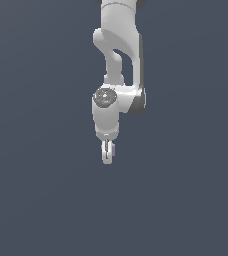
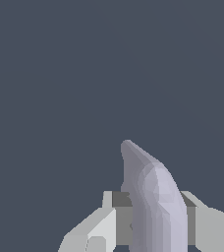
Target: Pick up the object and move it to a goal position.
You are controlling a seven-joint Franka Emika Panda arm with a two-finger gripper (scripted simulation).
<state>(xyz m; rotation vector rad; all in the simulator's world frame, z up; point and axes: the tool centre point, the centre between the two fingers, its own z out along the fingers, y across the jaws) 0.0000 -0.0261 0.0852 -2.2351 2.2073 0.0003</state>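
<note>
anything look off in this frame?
Only one oddity: the pale lavender object between the claw fingers shows as a tapered, curved shape in the wrist view, not a squarish block. Nothing looks spilled or damaged.

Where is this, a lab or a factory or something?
Neither, most likely: it looks like a computer simulation. A white arm hangs against a flat, featureless dark grey backdrop, and its gripper pinches a pale lavender object with blocky, rendered facets.

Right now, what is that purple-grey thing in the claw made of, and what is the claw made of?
It is a simulator render, so only looks count. The object looks like matte plastic or clay: pale grey-lavender, smooth, soft shading, no shine or grain. The claw looks like white painted plastic or metal, plain and smooth, with darker grey pads that could be rubber.
</note>
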